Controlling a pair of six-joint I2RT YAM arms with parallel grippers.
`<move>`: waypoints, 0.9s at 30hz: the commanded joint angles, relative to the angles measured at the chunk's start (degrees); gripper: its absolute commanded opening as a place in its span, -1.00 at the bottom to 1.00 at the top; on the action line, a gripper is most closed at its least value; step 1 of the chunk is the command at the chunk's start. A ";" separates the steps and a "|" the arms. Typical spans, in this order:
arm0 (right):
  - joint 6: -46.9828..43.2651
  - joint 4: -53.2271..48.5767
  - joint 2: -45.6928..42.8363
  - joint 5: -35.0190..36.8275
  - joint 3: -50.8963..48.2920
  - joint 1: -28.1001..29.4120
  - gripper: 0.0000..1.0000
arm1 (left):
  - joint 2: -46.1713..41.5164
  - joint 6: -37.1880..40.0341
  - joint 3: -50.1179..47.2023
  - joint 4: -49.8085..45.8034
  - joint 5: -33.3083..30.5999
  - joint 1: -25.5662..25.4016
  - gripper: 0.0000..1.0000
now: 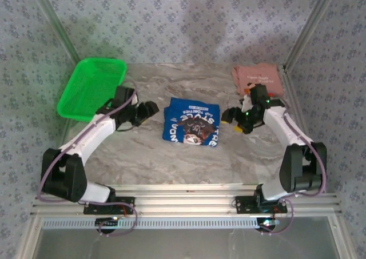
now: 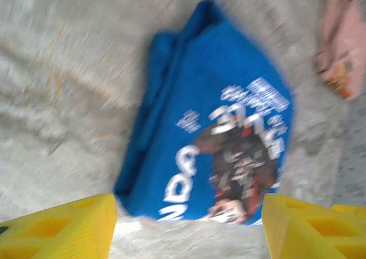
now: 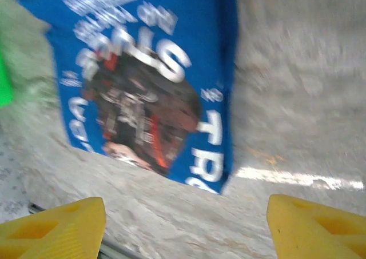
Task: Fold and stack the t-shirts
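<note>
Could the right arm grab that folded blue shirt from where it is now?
Probably yes. The right gripper is open right beside the blue t-shirt, fingers facing it, with only bare tabletop between them and nothing in the way.

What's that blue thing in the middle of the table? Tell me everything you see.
A royal-blue cloth t-shirt, folded into a roughly square packet, white lettering and dark printed graphic facing up. It lies flat mid-table on the grey marbled tabletop, folded layers showing along one edge. Only the tabletop touches it; the open left hand and open right hand flank it, apart.
</note>
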 commanded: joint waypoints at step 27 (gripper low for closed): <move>2.46 5.39 30.93 3.96 17.97 13.23 0.37 | 17.03 -4.78 -6.95 26.21 6.20 -1.77 0.33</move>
